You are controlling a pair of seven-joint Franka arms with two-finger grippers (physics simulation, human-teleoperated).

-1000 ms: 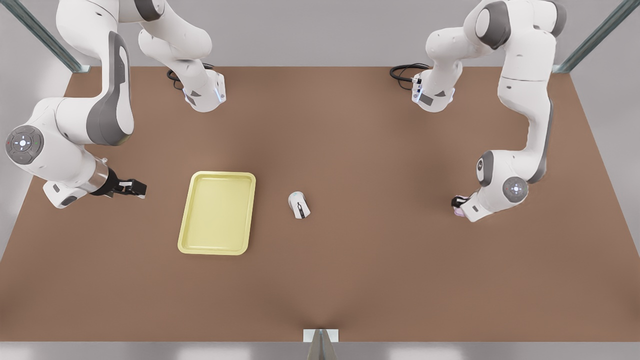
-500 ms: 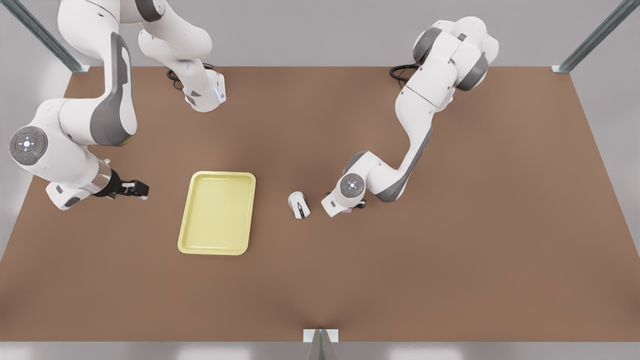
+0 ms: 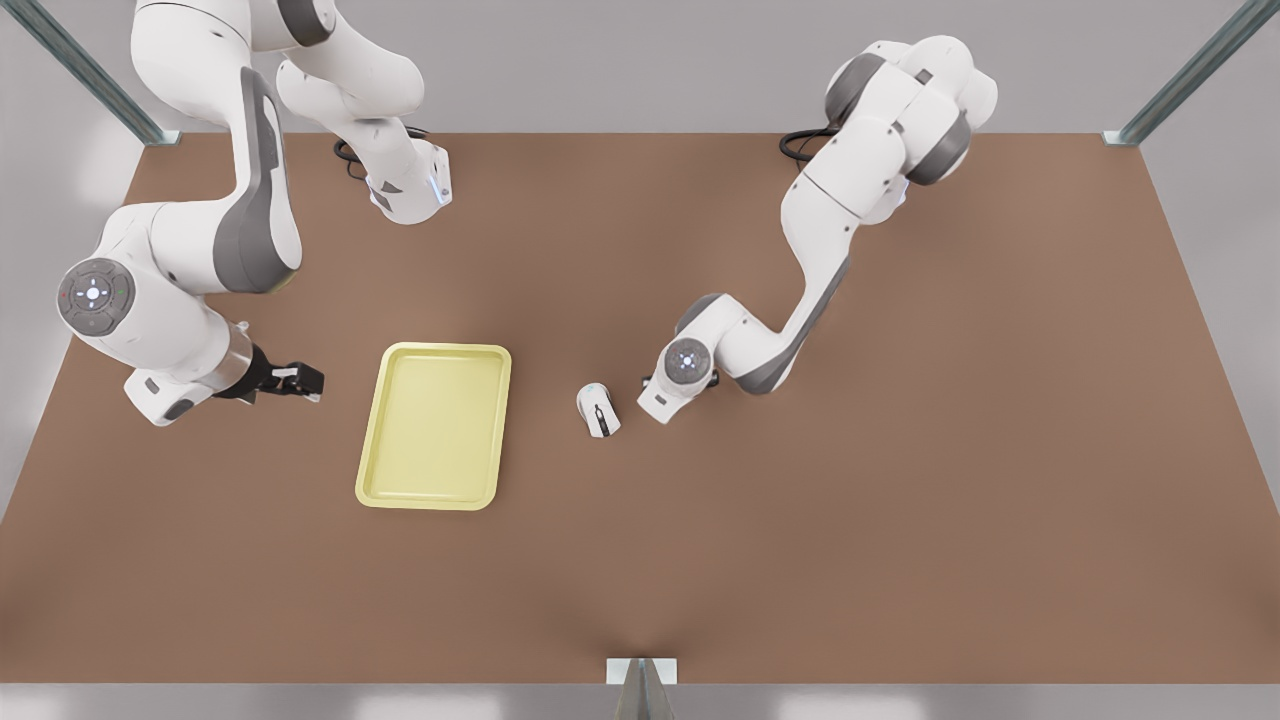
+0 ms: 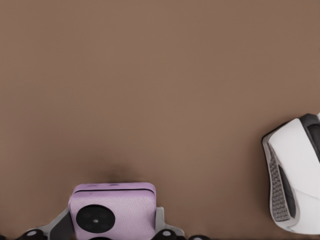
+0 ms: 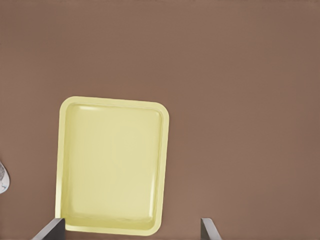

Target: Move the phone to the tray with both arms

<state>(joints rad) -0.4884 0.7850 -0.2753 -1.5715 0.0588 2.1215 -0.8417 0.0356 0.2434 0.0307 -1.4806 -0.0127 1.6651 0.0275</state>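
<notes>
Between the jaws of the left gripper the phone sits clamped, beside the computer mouse. It should lower clear of it; the right gripper, jaws apart, waits by the tray.

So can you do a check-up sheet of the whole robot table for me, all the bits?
Surface: brown table, bare apart from two things.
Job's things: small pale pink squarish phone is gripped by the left gripper, not yet in the tray; large pale yellow rectangular tray has nothing in it.
Clutter: white oval computer mouse between the tray and the phone, touching neither.
Grippers: left gripper shut on the phone beside the mouse; right gripper open, waiting on the tray's far side.
Cables: black cables looped at the arm bases, far from the tray.
Surroundings: metal frame posts at the table's back corners.
</notes>
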